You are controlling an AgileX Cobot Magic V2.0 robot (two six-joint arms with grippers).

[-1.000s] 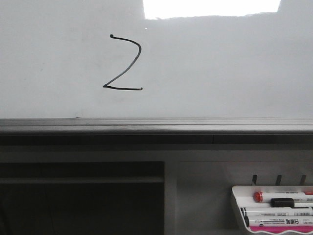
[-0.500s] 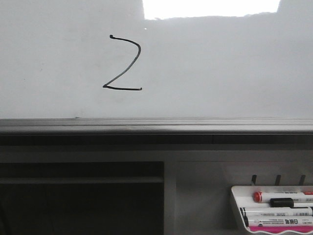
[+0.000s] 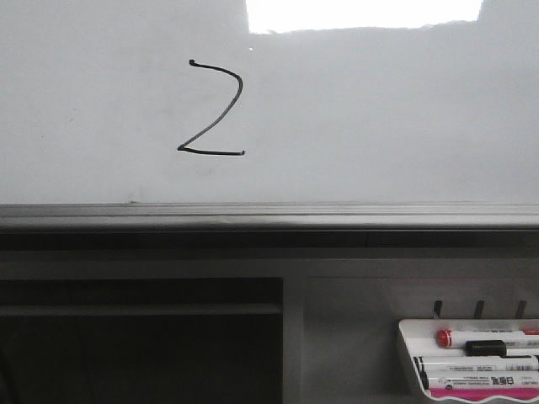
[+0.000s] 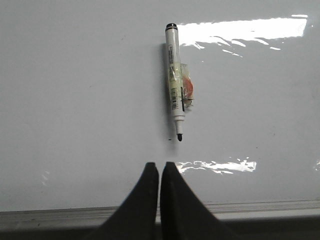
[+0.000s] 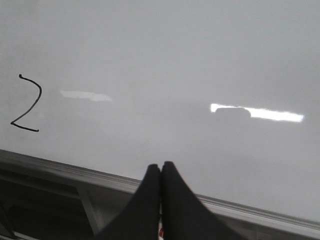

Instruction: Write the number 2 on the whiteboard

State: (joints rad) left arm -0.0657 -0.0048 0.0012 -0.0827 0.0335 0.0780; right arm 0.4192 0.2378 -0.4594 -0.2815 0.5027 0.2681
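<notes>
Showing a finished number 2 [image 3: 212, 109] on the rigid, slippery whiteboard [image 3: 379, 118], both grippers [image 4: 159, 172] [image 5: 160, 172] closed, empty; nothing needs gripping.

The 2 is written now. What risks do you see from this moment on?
The number 2 looks complete, so little remains. An uncapped marker lies on the whiteboard; its bare tip may dry out or leave a stray mark. Both the left gripper and right gripper are shut near the board and might smear fresh ink.

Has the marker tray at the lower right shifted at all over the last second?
No. The marker tray sits at the same spot under the whiteboard's bottom rail, and the number 2 is unchanged too.
</notes>
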